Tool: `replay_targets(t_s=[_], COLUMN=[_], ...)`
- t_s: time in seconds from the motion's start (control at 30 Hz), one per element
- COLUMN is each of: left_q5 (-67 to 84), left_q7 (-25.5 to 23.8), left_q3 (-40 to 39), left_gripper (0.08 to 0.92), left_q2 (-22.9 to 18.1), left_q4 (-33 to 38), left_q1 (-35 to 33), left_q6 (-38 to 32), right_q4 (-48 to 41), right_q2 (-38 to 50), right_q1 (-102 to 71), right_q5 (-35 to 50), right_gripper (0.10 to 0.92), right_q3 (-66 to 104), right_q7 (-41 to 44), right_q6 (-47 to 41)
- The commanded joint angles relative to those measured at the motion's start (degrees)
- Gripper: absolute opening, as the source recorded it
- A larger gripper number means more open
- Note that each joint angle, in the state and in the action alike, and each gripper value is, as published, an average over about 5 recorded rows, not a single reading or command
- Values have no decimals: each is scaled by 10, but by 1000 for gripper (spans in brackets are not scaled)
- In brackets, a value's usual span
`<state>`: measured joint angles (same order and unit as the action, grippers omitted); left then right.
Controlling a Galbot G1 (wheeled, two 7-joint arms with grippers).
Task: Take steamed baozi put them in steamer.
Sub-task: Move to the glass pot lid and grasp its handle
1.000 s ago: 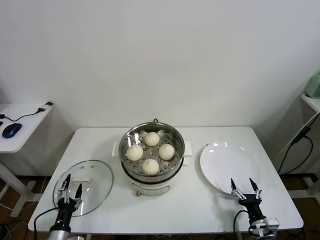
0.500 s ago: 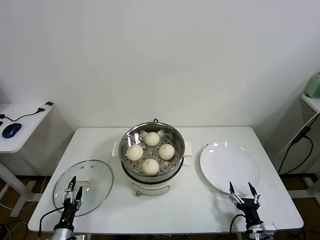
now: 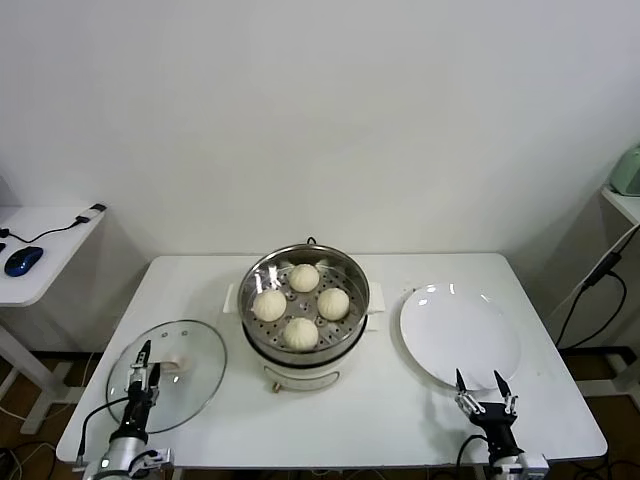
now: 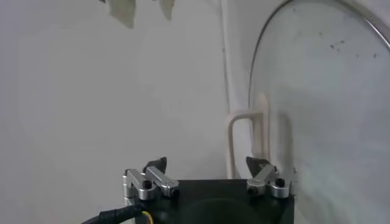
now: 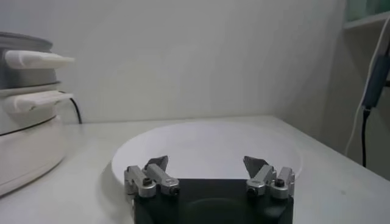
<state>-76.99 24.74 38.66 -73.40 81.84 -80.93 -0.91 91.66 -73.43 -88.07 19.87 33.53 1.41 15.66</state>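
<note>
Several cream-white baozi lie on the perforated tray inside the steel steamer, which stands on its white base at the table's middle. My left gripper is open and empty, low at the front left over the glass lid. My right gripper is open and empty, low at the front right by the near rim of the white plate. In the right wrist view the open gripper faces the plate, with the steamer's white base to one side.
The glass lid with its white handle lies flat on the table front left. A side desk with a blue mouse stands far left. A black cable hangs at the right.
The right gripper has drawn back toward the table's front edge and lower in the head view, while the left has turned and come down toward the lid's handle. The baozi, steamer, plate and lid have not moved.
</note>
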Motion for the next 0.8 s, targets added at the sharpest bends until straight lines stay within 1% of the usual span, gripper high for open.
replay_targets(t_s=[0.03, 0.3, 0.67, 0.8], left_q5=[-9, -9, -1, 14], left_q7=[-6, -6, -4, -4], left_q3=[0, -4, -6, -4], left_gripper=[774, 554, 217, 141], left_q2=[1, -3, -4, -6], left_q4=[-15, -23, -25, -8], left_q1=[21, 21, 21, 15], left_q6=[9, 14, 19, 17], right_q4=[-1, -3, 3, 7], right_q2=[-3, -6, -7, -7], right_q1=[-1, -1, -6, -8], right_q5=[-4, -9, -16, -16], right_gripper=[823, 823, 823, 823], right_q3=[-2, -4, -3, -1], right_q7=[0, 1, 0, 0], right_q6=[1, 1, 0, 0])
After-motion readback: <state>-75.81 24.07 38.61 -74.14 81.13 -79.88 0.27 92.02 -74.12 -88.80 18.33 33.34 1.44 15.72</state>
